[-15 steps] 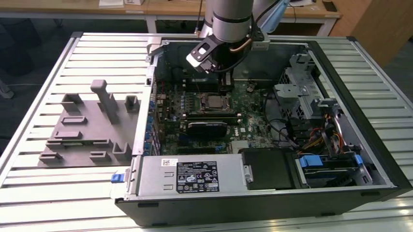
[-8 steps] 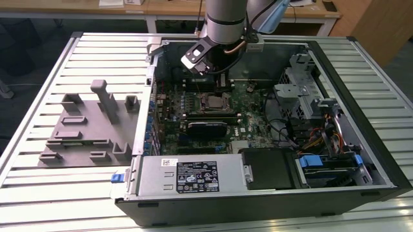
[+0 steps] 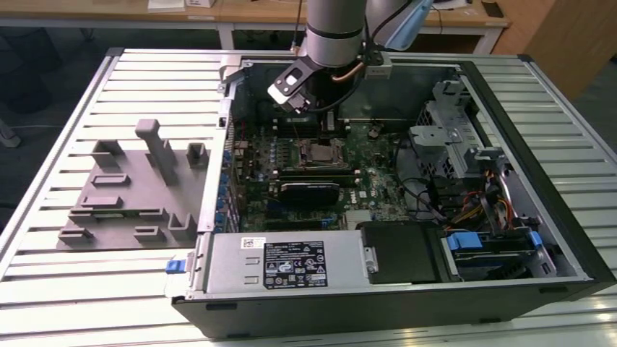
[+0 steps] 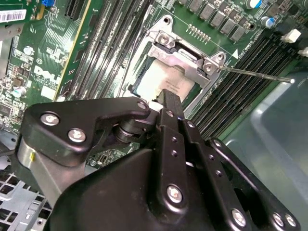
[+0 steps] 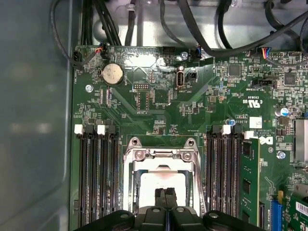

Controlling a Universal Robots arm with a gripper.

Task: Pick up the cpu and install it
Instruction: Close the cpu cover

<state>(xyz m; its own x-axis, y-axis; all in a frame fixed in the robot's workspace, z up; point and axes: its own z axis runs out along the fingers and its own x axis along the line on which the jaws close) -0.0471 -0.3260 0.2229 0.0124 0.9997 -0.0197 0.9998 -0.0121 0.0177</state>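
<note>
Cpu (image 4: 163, 79) lay in socket frame (image 4: 190, 58), mid-motherboard (image 5: 159, 96); gripper (image 5: 166, 192) closed, empty, just above. Risk: push on skewed chip could damage socket.

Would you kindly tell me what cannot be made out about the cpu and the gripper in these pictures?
Contact between the gripper and the cpu: in both wrist views the gripper's tip covers the spot.
The cpu's near edge: first wrist view, hidden behind the gripper.
Whether the cpu sits flat in the socket frame: exterior view, too small.
</note>
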